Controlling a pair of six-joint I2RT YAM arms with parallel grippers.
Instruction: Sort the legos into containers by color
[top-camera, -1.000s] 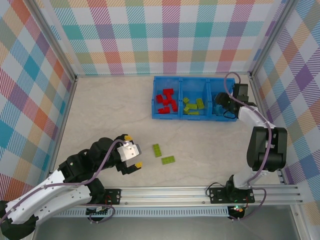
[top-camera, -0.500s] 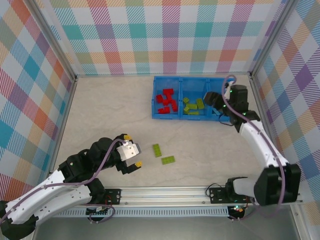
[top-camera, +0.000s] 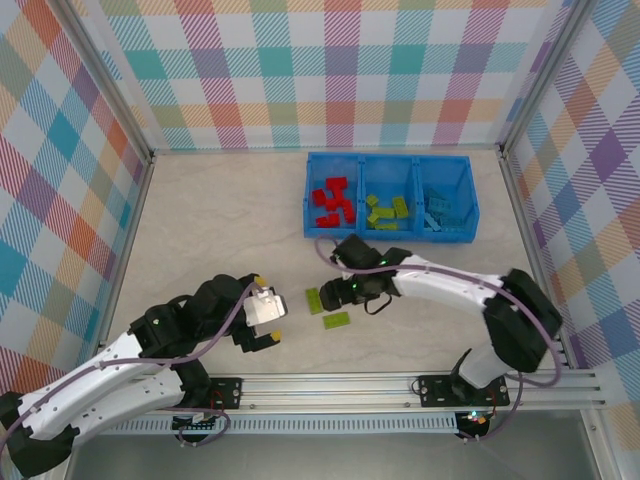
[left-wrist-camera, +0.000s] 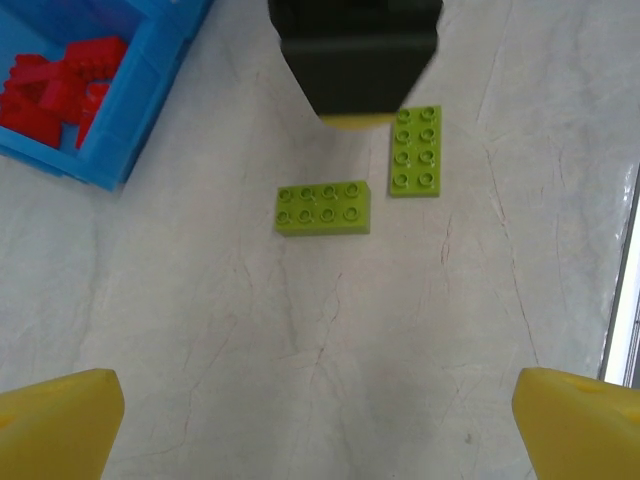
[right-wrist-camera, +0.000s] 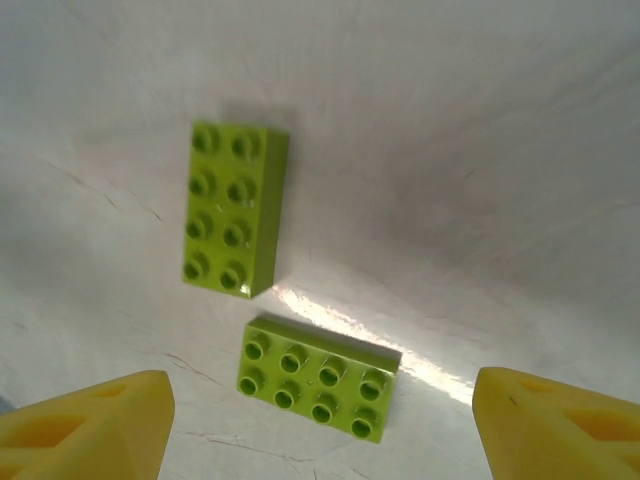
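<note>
Two lime green legos (top-camera: 314, 300) (top-camera: 336, 320) lie flat on the table in front of the blue tray of containers (top-camera: 388, 236). My right gripper (top-camera: 340, 293) hovers over them, open and holding nothing. In its wrist view one green lego (right-wrist-camera: 318, 377) lies just ahead of the open gripper (right-wrist-camera: 325, 430) and the other green lego (right-wrist-camera: 232, 207) lies farther off. My left gripper (top-camera: 267, 308) stands open and holding nothing to the left of both legos (left-wrist-camera: 322, 208) (left-wrist-camera: 415, 151). Red legos (top-camera: 330, 203), green legos (top-camera: 385, 210) and light blue legos (top-camera: 440, 210) fill separate containers.
The right gripper's dark body (left-wrist-camera: 355, 55) hangs just beyond the two loose legos in the left wrist view, close to my left gripper (left-wrist-camera: 320, 430). Checked walls (top-camera: 100, 220) close in the table on three sides. A metal rail (top-camera: 400, 385) runs along the near edge.
The right arm has swung from the tray's right compartment down to the two green legos on the table, its jaws widening. The left arm has barely moved.
</note>
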